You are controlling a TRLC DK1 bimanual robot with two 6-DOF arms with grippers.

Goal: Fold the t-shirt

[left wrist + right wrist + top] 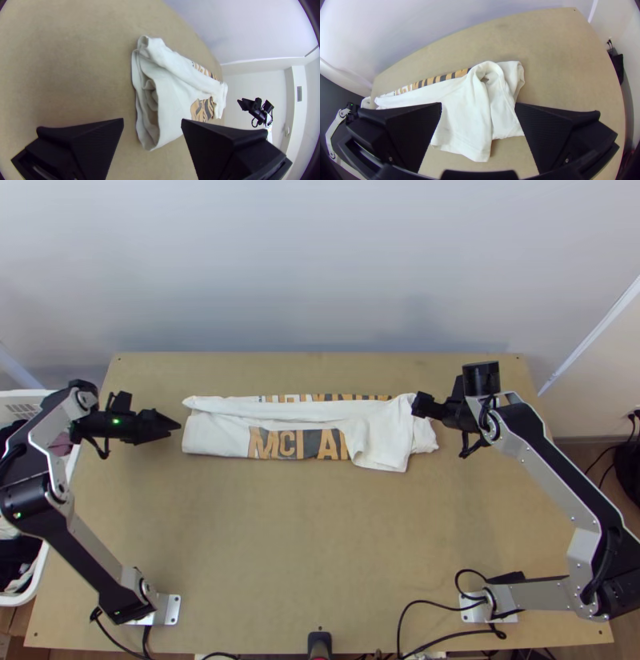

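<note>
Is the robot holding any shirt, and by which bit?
Nothing is held: the left tool and right tool are open, and the t-shirt lies folded on the table.

Prob. robotics lab: 2 arms (90, 560) mounted on table (320, 540) w/ cables (416, 602).

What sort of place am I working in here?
Probably a robot workstation for laundry: arms mounted at a table, a partly folded t-shirt on top, and a basket of what looks like clothes beside it.
</note>
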